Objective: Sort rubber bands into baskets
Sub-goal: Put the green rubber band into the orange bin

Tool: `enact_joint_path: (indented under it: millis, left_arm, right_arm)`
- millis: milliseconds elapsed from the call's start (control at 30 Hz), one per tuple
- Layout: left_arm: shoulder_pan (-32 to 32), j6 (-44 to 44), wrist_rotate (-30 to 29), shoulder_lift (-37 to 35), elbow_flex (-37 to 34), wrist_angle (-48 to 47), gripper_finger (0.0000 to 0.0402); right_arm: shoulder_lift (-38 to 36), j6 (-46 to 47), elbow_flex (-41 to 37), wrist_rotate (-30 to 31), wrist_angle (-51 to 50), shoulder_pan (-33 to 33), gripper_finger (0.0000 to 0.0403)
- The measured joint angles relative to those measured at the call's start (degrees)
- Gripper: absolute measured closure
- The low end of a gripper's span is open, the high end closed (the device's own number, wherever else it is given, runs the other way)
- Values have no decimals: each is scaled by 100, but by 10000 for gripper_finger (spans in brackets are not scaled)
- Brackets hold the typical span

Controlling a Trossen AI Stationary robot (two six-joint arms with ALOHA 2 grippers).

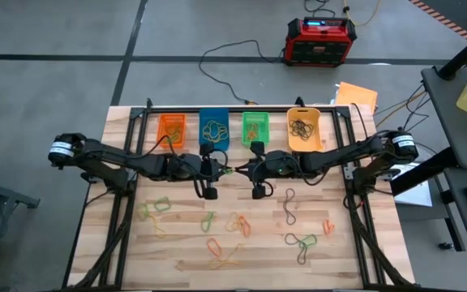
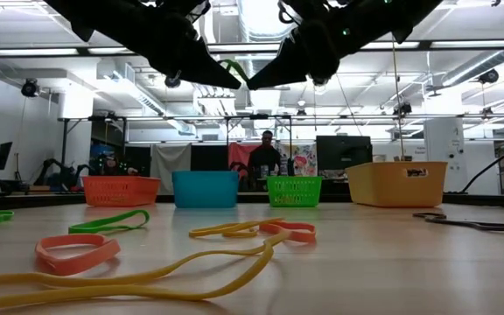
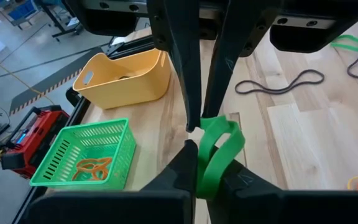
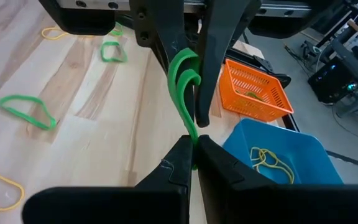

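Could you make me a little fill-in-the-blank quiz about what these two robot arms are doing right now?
1. Both grippers are shut on the same ____ rubber band.
2. The green basket holds rubber bands coloured ____.
3. The yellow rubber bands lie in the ____ basket.
4. The left gripper and right gripper meet just in front of the row of ____ baskets.

Missing words: green; orange; blue; four

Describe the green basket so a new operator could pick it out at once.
Look at the row of four baskets along the far edge of the wooden table. The green basket is third from the robot's left, between the blue basket and the larger yellow-orange basket. It alone has green mesh walls, with orange rubber bands inside.
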Motion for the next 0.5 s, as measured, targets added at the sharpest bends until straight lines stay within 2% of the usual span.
enact_joint_path:
  millis: [500]
  left_arm:
    - [176,4,-379,-191,0,-119,401]
  right_arm:
    - [-13,410,142,44,-14,4,383]
